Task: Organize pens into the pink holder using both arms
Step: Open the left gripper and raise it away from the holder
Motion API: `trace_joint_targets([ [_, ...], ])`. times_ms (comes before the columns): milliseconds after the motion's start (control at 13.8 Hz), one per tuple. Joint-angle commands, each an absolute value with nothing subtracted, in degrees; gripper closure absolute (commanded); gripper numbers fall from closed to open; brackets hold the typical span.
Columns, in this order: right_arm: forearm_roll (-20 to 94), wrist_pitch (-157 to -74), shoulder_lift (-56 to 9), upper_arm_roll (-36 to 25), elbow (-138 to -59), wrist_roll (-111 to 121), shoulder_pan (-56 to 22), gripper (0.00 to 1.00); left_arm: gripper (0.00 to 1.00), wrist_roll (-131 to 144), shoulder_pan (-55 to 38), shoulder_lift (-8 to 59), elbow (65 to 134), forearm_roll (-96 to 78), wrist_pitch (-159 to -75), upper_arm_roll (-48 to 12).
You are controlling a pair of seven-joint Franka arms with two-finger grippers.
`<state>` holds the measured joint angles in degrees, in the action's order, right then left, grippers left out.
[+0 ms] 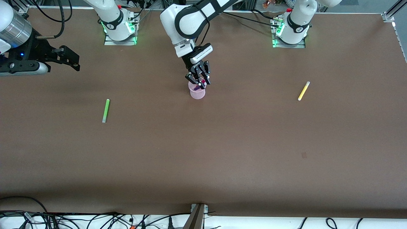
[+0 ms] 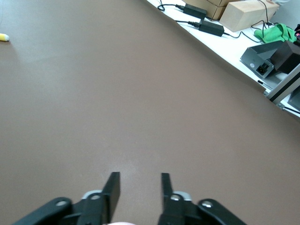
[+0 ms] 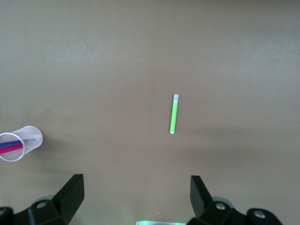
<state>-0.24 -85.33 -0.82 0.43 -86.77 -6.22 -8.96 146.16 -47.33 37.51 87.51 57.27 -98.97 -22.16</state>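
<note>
Currently the left gripper (image 1: 198, 76) hangs just over the pink holder (image 1: 197, 92), jaws apart and empty. Purple pen (image 3: 10, 144) and magenta pen (image 3: 12, 150) lean inside the holder. Right gripper (image 1: 68, 58), jaws wide apart, waits above the table's right-arm end. Green pen (image 1: 105, 110) and yellow pen (image 1: 303, 91) lie flat, well apart.

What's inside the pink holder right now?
The pink holder contains a purple pen and a magenta pen, leaning together. From the front the left gripper covers its mouth.
</note>
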Motion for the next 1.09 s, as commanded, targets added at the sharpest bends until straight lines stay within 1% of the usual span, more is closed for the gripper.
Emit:
trace_joint_targets([
  [0, -0.88, -85.08, -1.58, 0.18, -85.08, -5.71, -8.7, 0.0, 0.0, 142.32, -45.28, 35.35, 86.13, 56.44, -96.86, -22.06],
  [363, -0.88, -85.43, -2.02, 0.09, -85.08, -5.71, -8.53, 0.0, 0.0, 119.05, -33.86, 25.25, 85.87, 39.32, -99.49, -23.03],
  [580, -0.88, -85.43, -2.02, 0.09, -85.08, -5.71, -8.53, 0.0, 0.0, 105.34, -27.53, 21.81, 83.85, 31.4, -99.32, -22.85],
  [943, -0.88, -85.43, -2.02, 0.09, -85.08, -5.71, -8.61, 0.0, 0.0, 78.19, -14.35, 13.9, 83.94, 16.03, -98.44, -22.76],
  [1016, -0.88, -85.43, -2.02, 0.09, -85.08, -5.71, -8.61, 0.0, 0.0, 72.74, -11.72, 12.58, 83.94, 13.39, -97.22, -22.76],
])
